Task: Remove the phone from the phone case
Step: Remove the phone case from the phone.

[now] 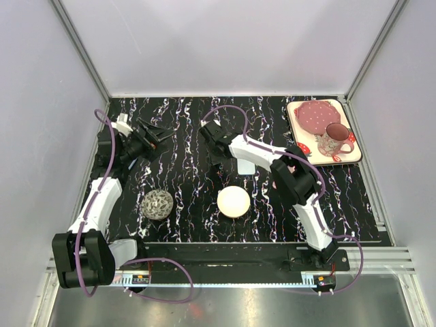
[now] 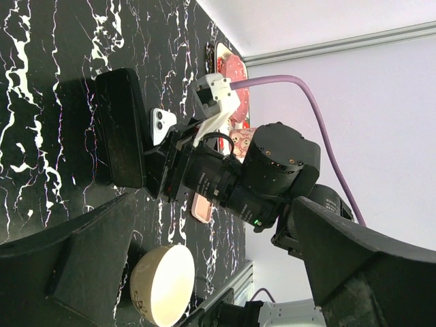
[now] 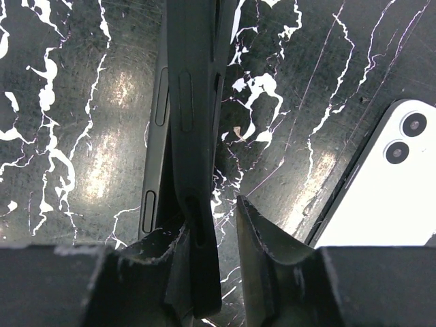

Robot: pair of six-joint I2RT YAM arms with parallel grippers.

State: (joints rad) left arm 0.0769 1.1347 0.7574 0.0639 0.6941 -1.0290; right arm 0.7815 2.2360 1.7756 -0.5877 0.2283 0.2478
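**From above:** two arms work a black, white-veined table top point(image 1: 191, 225). The left claw point(image 1: 157, 136) hangs with its jaws spread wide and nothing between them. The right arm point(image 1: 255, 153) reaches toward it, and its tip is lost against the dark surface. In front of that arm lie one cream bowl point(image 1: 234, 201) and one speckled ball point(image 1: 158, 204). Far off to its right is one tray point(image 1: 351, 158) carrying one pink plate point(image 1: 315, 116) and one mug point(image 1: 334, 142). This view alone takes in the ball.

**Right wrist:** here the task's things come clear, one of each. The right claw point(image 3: 211, 214) stands part-way open around one wall of the black phone case point(image 3: 191, 82). The wall rests against the left finger, and a sliver of table shows before the right finger, so the jaws are not clamped on it. The phone case stands on edge, matte, with button bumps and slots along its side. The phone point(image 3: 388, 184) is out of it, lying on the table just to the right of the claw. It is white, back up, with two round lenses at its corner.

**Left wrist:** seen from the side, the phone case is a dark slab on the table at the right claw's tip, with the phone's lens corner peeking out beside it. The left claw's own fingers point(image 2: 68, 266) frame the shot, well apart. The cream bowl sits between them.
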